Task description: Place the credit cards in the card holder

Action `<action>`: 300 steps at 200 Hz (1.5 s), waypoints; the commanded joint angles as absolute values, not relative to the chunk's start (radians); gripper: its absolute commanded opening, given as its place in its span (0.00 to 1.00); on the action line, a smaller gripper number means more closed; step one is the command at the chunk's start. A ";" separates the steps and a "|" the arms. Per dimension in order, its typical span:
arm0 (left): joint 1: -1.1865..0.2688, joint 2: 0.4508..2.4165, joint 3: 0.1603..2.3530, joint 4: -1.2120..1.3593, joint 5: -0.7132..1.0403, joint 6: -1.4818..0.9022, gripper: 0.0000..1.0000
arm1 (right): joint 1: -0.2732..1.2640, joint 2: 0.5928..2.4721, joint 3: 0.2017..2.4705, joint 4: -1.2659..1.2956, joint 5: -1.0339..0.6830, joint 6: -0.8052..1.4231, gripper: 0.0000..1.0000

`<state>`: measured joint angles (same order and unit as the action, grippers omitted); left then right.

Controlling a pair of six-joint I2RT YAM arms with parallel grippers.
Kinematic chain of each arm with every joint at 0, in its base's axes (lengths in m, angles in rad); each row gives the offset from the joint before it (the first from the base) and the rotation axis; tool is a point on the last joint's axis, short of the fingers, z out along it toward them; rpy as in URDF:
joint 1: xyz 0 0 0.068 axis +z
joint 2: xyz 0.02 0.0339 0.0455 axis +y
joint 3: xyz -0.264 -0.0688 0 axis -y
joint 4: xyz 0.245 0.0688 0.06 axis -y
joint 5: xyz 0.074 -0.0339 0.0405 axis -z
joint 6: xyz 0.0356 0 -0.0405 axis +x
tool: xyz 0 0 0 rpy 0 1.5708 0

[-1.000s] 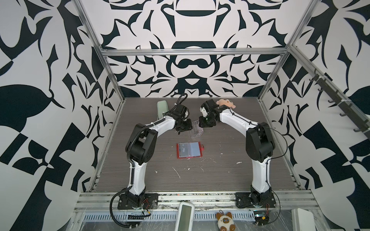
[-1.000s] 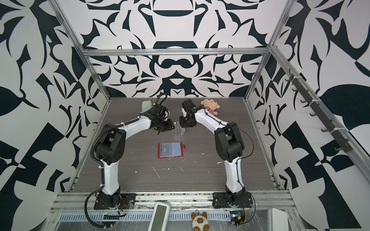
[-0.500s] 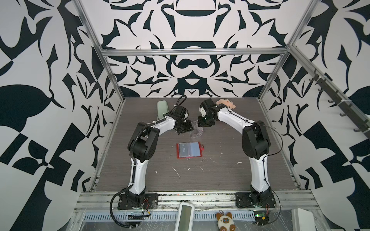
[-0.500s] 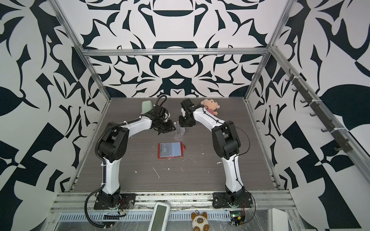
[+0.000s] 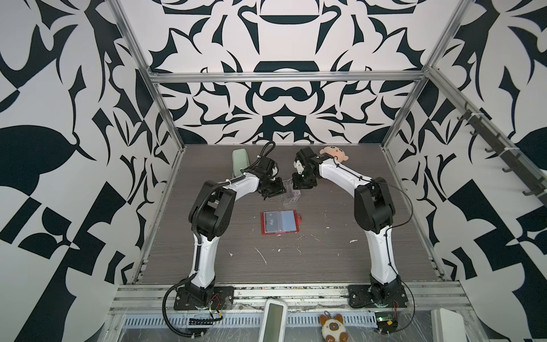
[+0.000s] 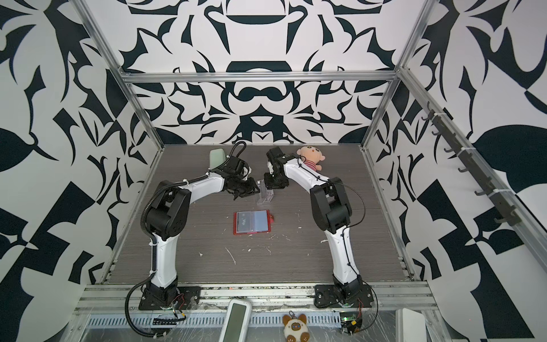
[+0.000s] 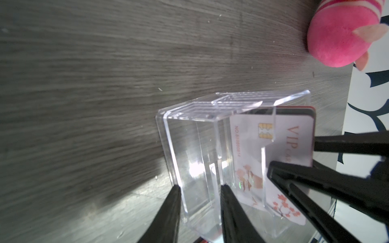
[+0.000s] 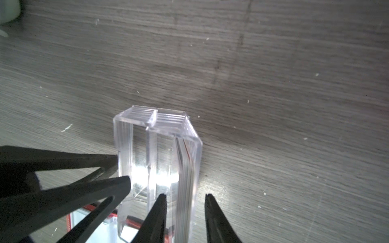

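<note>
In both top views the clear acrylic box [image 5: 289, 197] stands at the far middle of the desk [image 5: 325, 260]. The left hand [image 5: 279, 194] is at its left flank and the right hand [image 5: 297, 188] is over its right end. The card holder [image 5: 279, 222] lies open and flat on the near side of the box, towards the arm bases, with its long axis across the desk and its snap tab pointing right (two credit cards [image 5: 272, 221] already show under its clear pages, one dark, one blue-grey). In the left wrist view the left hand [image 7: 201, 187] has one finger at the box's outer wall and one at an inner partition. It looks clenched on that empty end of the box, bracing it. The remaining credit cards [image 7: 290, 145] stand in the other compartment, a pale VIP card foremost. They rest on a long edge, so their long axis runs level with the desk and their free long edge points up out of the box at the right hand [image 7: 291, 154]. In the right wrist view these credit cards [image 8: 185, 178] show edge-on between the two fingers of the right hand [image 8: 184, 195], which straddle them together with the box wall. Whether they already pinch a card I cannot tell. The right hand is thus the nearer one. The coming move, as I judge it, is a straight pull upward along the cards' short axis, then a carry towards the bases to the card holder.
</note>
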<state>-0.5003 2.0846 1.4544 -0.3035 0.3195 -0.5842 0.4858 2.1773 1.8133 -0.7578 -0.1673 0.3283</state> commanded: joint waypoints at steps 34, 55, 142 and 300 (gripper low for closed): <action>-0.492 2.119 1.433 -0.339 0.300 -0.595 0.35 | 0.486 2.193 1.887 -0.830 -0.100 0.300 0.33; -0.492 2.120 1.431 -0.341 0.298 -0.595 0.35 | 0.491 2.202 1.903 -0.851 -0.077 0.293 0.33; -0.492 2.117 1.420 -0.341 0.289 -0.603 0.34 | 0.513 2.227 1.977 -0.936 0.012 0.269 0.30; -0.492 2.126 1.414 -0.344 0.286 -0.610 0.34 | 0.529 2.210 2.028 -0.995 0.054 0.255 0.29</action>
